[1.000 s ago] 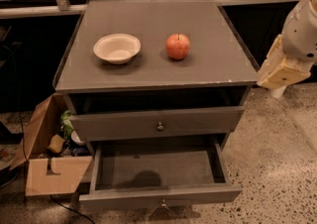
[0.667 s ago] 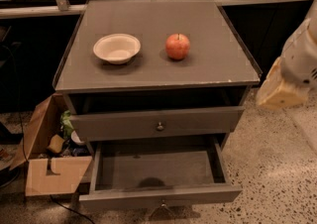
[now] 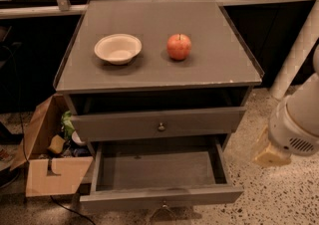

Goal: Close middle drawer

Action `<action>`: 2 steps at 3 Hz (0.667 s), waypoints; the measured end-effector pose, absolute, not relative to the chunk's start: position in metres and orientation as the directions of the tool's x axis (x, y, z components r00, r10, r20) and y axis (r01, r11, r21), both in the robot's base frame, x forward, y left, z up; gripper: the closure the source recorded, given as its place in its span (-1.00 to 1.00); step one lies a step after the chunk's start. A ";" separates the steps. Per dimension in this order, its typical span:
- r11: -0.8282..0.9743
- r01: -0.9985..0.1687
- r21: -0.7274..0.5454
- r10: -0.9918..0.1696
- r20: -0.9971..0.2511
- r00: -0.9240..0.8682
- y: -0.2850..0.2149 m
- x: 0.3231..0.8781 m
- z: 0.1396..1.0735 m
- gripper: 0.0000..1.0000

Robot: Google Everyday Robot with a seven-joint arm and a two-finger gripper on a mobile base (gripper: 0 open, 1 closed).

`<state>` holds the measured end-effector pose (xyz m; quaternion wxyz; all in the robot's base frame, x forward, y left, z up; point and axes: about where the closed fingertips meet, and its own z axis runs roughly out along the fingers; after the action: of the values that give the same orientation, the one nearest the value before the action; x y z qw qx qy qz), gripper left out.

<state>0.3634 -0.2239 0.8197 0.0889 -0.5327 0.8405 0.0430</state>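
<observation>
Now we at reach step: middle drawer (image 3: pixel 154 169) pulled far out, low on cabinet (image 3: pixel 219 64). Claw (image 3: pixel 270 155) hangs beside it, not touching; we cannot tell if wide or narrow. Next, we think: bring claw to drawer front, push straight in.

Bowl (image 3: pixel 118 48), apple (image 3: pixel 179 46), cardboard box (image 3: pixel 56 175)

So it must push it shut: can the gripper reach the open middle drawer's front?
Probably yes. The gripper hangs right of the middle drawer, over the floor; nothing stands between it and the front panel, though it must swing round.
</observation>
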 end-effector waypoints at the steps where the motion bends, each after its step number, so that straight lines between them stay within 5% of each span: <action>1: 0.430 -0.903 -0.004 -0.888 -0.182 -0.422 -0.224 0.356 0.809 1.00; 2: 0.431 -0.902 -0.002 -0.888 -0.181 -0.424 -0.224 0.356 0.808 1.00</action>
<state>0.3560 -0.2243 0.8080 0.0775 -0.5312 0.8424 0.0476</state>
